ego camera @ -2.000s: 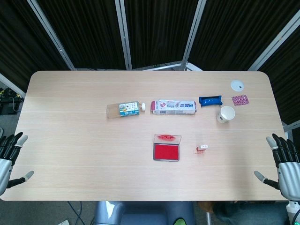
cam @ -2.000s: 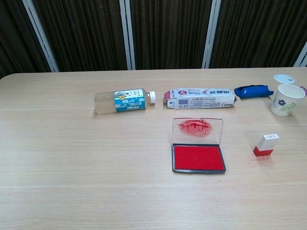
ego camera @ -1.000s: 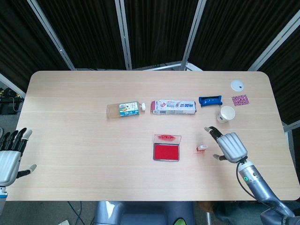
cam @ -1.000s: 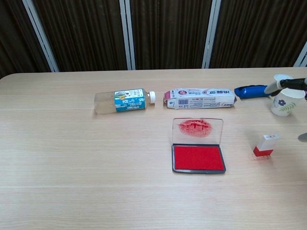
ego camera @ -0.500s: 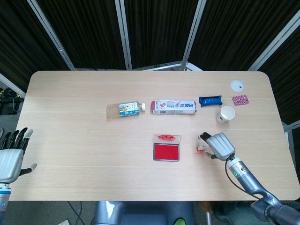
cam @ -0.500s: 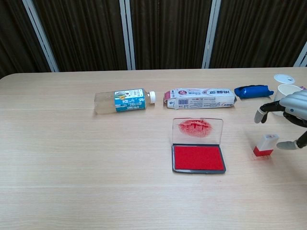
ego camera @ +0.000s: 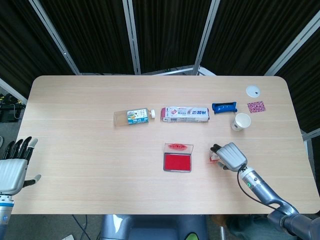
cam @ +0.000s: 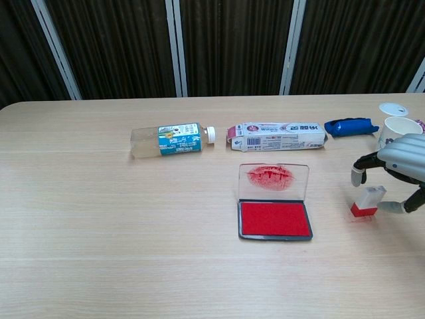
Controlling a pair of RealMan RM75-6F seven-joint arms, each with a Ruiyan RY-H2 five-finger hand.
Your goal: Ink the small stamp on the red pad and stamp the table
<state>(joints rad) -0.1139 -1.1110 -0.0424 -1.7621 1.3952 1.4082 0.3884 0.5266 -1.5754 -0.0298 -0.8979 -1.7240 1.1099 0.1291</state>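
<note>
- Head view puts my left hand (ego camera: pixel 12 170) nearest of all, off the table's front left corner, fingers spread wide and holding nothing.
- My right hand (cam: pixel 398 169) is over the table (cam: pixel 119 219) toward its front right, curled down around the small stamp (cam: pixel 367 201); fingers arch over its far side and the thumb comes in low from the near side.
- From the chest view the fingertips look apart from the stamp's top, and I cannot tell whether any of them is touching it.
- The stamp stands upright on the wood, white body over a red base, well to the right of the red pad (cam: pixel 275 218).
- The pad lies open near the middle, its clear lid (cam: pixel 273 181) tipped up behind it and smeared with red ink.
- Farther back lie a bottle (cam: pixel 171 141) and a long white packet (cam: pixel 279 136), end to end.
- Right of those sits a blue pouch (cam: pixel 350 125), then a paper cup (ego camera: pixel 241 121).
- Farthest right are a white lid (ego camera: pixel 253 91) and a patterned square (ego camera: pixel 256 106).
</note>
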